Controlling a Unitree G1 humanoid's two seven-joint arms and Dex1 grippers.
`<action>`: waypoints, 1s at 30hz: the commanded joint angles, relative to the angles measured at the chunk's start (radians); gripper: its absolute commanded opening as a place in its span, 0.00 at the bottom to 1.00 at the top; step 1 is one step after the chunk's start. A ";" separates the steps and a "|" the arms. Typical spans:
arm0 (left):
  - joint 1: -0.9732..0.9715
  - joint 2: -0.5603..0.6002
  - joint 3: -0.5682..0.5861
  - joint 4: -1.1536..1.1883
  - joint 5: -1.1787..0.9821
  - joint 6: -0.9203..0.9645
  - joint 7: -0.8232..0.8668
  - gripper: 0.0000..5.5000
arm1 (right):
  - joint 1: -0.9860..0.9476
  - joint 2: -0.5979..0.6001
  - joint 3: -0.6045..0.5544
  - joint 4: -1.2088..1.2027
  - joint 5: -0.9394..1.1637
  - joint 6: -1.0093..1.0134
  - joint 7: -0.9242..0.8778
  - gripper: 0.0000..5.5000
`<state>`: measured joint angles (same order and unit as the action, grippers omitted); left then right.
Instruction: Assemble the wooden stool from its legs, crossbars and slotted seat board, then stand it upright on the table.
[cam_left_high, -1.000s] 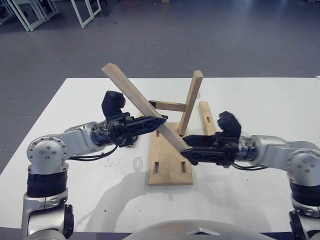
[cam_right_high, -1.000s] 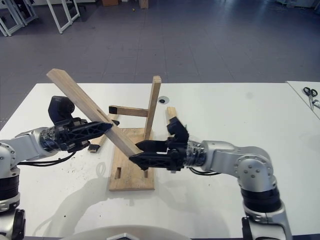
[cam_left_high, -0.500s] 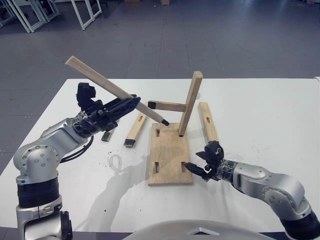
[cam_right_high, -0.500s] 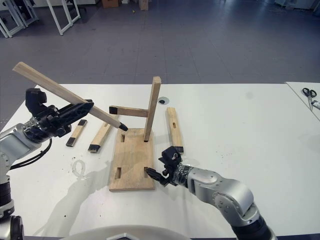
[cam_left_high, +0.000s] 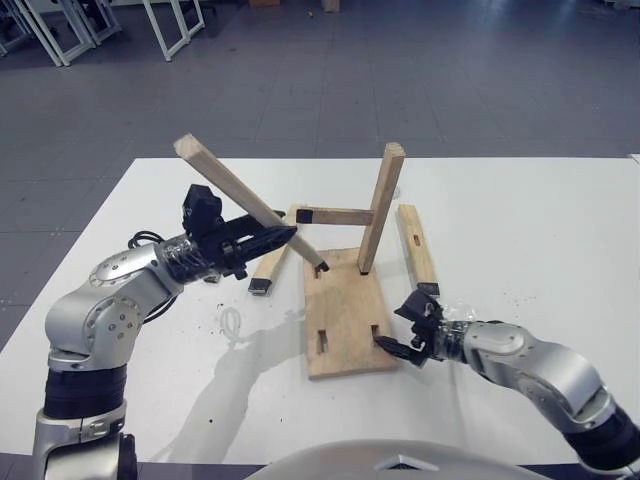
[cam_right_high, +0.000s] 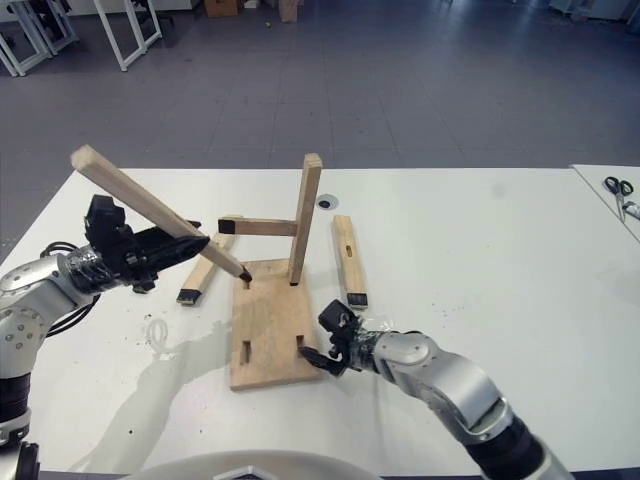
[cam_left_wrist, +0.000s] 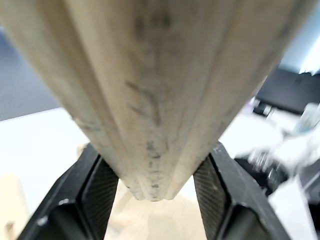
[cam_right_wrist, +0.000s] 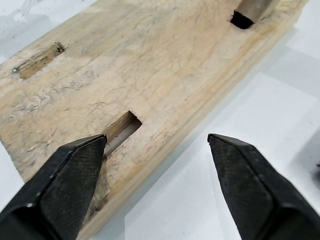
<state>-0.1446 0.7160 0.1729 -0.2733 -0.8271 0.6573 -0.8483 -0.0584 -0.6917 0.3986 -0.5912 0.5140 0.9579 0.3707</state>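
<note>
White table (cam_left_high: 520, 220) carries the work. The left gripper (cam_left_high: 265, 238) clamps a tilted leg (cam_left_high: 235, 195), tip near a slot in the seat board (cam_left_high: 345, 310). The right gripper (cam_right_wrist: 156, 142) gapes wide over the board's near corner. An upright leg (cam_left_high: 378, 205) with its crossbar (cam_left_high: 335, 214) is seated. A slotted piece (cam_left_high: 413, 243) and a second piece (cam_left_high: 270, 262) lie loose, so most assembly looks left. No legible writing.

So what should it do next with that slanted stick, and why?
Probably tip the leg upright and press it down: the left tool holds it slanted, its dark tip at the far left slot of the seat board, while the open right tool straddles the board's edge.
</note>
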 joint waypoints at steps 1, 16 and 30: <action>0.020 0.045 -0.037 0.056 0.101 -0.063 -0.079 0.37 | 0.009 -0.170 -0.002 0.074 -0.067 -0.046 0.156 0.68; 0.098 -0.064 -0.162 0.068 0.226 -0.167 -0.139 0.37 | -0.042 -0.183 -0.013 0.168 -0.176 -0.153 0.321 0.68; 0.055 -0.001 -0.164 0.212 0.284 -0.252 -0.201 0.37 | -0.034 -0.171 -0.019 0.165 -0.220 -0.160 0.340 0.68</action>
<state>-0.0922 0.6697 0.0107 -0.0785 -0.5862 0.3765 -1.0447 -0.1185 -0.8600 0.3721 -0.4497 0.3291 0.7766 0.7179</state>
